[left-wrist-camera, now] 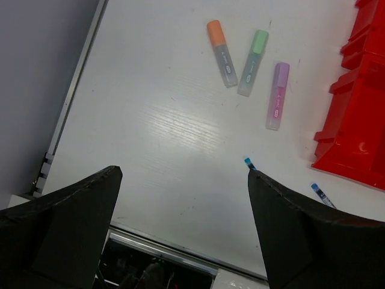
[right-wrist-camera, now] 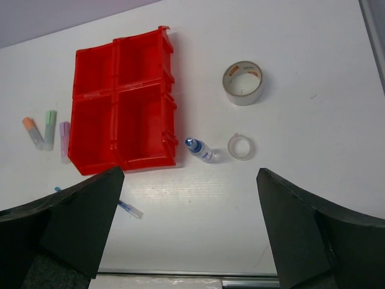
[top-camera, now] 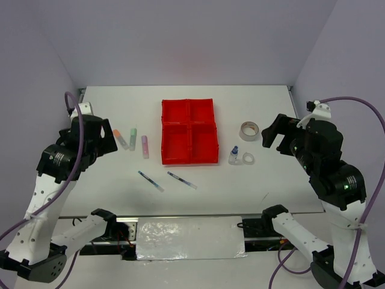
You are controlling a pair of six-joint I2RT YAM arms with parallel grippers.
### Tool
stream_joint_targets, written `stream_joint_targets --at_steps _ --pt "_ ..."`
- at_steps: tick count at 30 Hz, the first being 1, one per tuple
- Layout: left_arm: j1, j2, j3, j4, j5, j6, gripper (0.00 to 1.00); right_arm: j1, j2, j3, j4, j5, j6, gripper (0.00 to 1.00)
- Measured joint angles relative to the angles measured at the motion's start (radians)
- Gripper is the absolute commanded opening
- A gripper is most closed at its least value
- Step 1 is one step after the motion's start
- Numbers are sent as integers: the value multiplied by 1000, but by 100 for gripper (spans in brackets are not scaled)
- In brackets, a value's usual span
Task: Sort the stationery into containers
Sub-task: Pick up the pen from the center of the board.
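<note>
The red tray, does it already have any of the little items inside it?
No: all four compartments of the red tray show only bare red floor in the top view.

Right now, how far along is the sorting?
Done: nothing. All four compartments of the tray are empty.
In hand: nothing. The left gripper and right gripper are both open and hold nothing.
Left: everything. The sticks lie left of the tray, the pens in front of it, and the bottle, ring and tape roll to its right.
</note>
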Motion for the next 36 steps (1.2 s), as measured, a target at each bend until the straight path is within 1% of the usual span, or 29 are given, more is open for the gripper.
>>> stream_joint_targets --at_steps 9,15,18,20,22,24,28,31,32,36 --pt "0 34 0 -2 -10 -28 99 0 -7 0 0 2 -1 100" --pt "5 108 1 -20 -36 -78 99 0 -5 0 1 -2 -6 100" --pt "46 198 4 -15 -28 -106 99 0 5 1 2 -26 -17 100" --pt "116 274 4 8 0 -109 99 0 12 2 3 -58 -26 100" --pt "178 351 -5 65 14 -109 99 0 18 2 8 -101 -38 100" --pt "215 431 -12 116 31 -105 99 0 23 2 13 -177 -61 100" --pt "255 618 -9 240 78 -97 99 0 30 10 13 -281 -96 100" --pt "278 768 18 308 126 -96 96 0 27 16 6 -319 -115 100" --pt "284 810 26 331 140 -96 93 0 24 16 3 -328 -120 100" --pt "306 909 32 406 202 -95 88 0 0 16 -13 -354 -129 100"
